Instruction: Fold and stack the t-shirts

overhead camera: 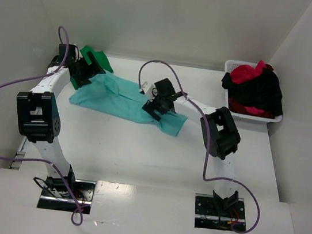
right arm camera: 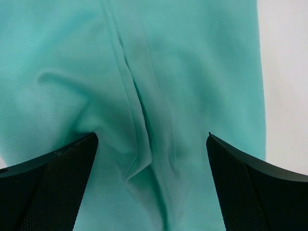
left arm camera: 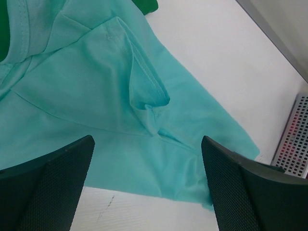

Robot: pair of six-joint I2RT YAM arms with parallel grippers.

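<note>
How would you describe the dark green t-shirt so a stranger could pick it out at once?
On the white table, look to the far left corner. The dark green t-shirt lies there, compact, at the end of the spread-out light teal t-shirt. Its deep green sets it apart; the red and black clothes are in the white basket at far right.

Bare counter (overhead camera: 139, 155) stretches between the teal t-shirt (overhead camera: 118, 97) and the arm bases; the white basket (overhead camera: 231, 66), heaped with red and black shirts (overhead camera: 256, 87), fills the far right corner; a dark green t-shirt (overhead camera: 100, 59) lies far left; walls (overhead camera: 186, 22) hem three sides.
</note>
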